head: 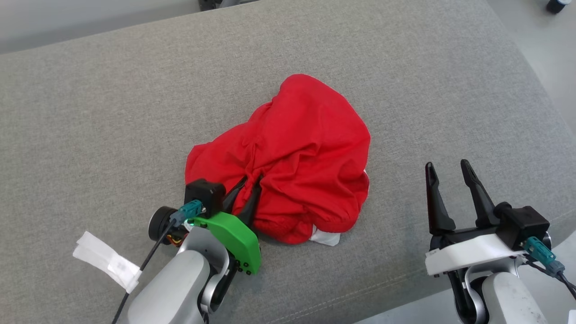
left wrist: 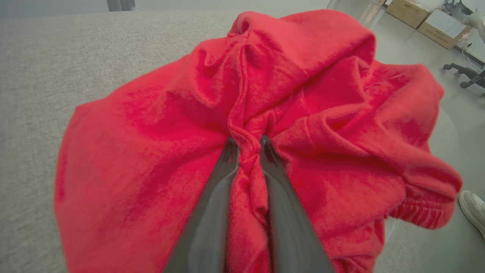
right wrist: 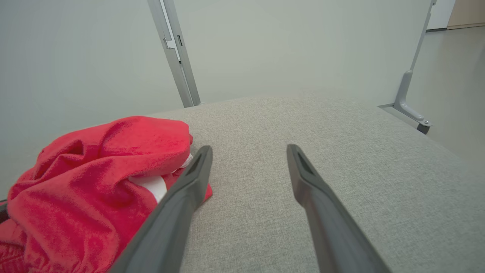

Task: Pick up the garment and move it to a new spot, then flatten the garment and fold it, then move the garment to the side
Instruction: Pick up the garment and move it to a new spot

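Left gripper [left wrist: 248, 143] on diagonal garment [head: 288, 157]

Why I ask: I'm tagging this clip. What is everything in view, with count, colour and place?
garment: one, red, crumpled mid-cushion, white patch at its near edge
cushion: one, grey, under the garment
boxes: two, brown, on the floor, left wrist view's top right
chair base: one, dark, on the floor near the boxes
shoe: one, white, on the floor, left wrist view's right edge
posts: two, grey, behind the cushion
tag: one, white, beside the left arm's cable
left gripper: one, dark, jaws shut on a garment fold
right gripper: one, dark, jaws open, right of the garment
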Motion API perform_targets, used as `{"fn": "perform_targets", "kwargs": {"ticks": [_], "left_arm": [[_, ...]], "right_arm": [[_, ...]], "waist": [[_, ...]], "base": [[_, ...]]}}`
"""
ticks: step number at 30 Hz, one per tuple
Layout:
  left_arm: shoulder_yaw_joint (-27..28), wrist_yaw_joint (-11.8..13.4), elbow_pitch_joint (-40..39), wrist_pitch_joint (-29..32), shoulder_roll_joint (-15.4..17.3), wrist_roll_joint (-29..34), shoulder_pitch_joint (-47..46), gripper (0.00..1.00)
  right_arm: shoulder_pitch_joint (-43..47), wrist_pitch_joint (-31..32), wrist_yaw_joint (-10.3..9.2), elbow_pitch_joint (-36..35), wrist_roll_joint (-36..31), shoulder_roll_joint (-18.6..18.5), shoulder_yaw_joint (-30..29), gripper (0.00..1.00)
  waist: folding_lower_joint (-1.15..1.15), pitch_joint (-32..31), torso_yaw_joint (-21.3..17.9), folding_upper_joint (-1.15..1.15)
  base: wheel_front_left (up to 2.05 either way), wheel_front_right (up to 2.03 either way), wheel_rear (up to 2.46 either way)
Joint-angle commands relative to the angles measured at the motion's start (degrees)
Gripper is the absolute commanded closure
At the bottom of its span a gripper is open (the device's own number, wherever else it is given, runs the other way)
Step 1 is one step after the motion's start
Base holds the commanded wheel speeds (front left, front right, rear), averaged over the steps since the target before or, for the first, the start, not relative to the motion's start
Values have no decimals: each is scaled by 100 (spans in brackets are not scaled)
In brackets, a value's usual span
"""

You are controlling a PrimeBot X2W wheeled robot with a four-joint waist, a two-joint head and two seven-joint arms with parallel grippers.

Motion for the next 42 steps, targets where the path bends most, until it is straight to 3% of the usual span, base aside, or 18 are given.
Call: {"fn": "perform_targets", "kwargs": {"ticks": [1,2,10,19,28,35,36,37,38,42], "left_arm": [[-2,-26,76,-68,-3,-37,115,27],[-8,-25,108,-140,0,-7,130,0],[24,187,-668,-186,193,-21,421,0],[59,489,-1906,766,557,-58,103,0],[-170,244,-1333,1635,503,28,-859,0],[-263,83,-820,1917,508,88,-1318,0],[-271,68,-769,1932,500,75,-1335,10],[-282,66,-727,1938,493,56,-1339,36],[-293,55,-696,1943,491,45,-1328,55],[-344,21,-609,1912,456,19,-1257,100]], "right_arm": [[48,-2,-5,11,-55,-8,20,0],[55,-2,-6,21,-63,-8,27,0],[234,-3,-6,33,-60,-11,-54,0],[51,-2,-6,-46,25,-8,10,0],[-98,-2,-6,8,265,-9,101,0],[-125,-2,-6,52,324,-8,124,0],[-115,-2,-6,56,331,-9,119,0],[-102,-2,-6,60,334,-8,111,0],[-90,-2,-6,60,326,-8,108,0],[-62,-2,-6,80,327,-8,74,0]], "waist": [[0,-96,117,0],[0,-127,141,0],[0,-376,280,0],[0,-181,159,0],[0,134,-178,0],[0,171,-306,0],[0,165,-312,0],[0,159,-314,0],[0,153,-314,0],[0,130,-276,0]], "base": [[0,0,0],[0,0,0],[0,0,0],[0,0,0],[0,0,0],[0,0,0],[0,0,0],[0,0,0],[0,0,0],[0,0,0]]}}
